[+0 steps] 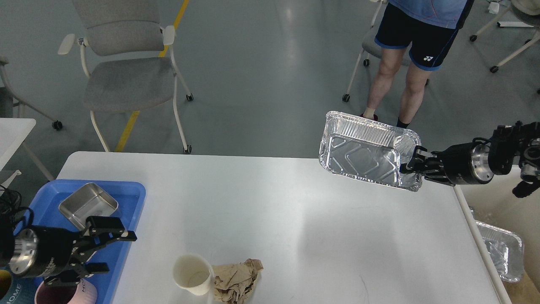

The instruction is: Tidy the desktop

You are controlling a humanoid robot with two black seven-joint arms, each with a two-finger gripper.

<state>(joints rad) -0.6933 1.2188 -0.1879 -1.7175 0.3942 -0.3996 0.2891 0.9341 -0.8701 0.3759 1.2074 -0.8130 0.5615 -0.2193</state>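
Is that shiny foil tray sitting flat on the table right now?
No, the foil tray is lifted and tilted above the desktop's far right corner, pinched at its rim by the right gripper.

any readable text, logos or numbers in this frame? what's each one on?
"HOME", partly cut off: dark cup at the bottom left corner.
"HO...", partial: pink cup under the left gripper.
White logo, no legible letters: person's black shorts.
Small print on the left gripper's body: too blurred to read.
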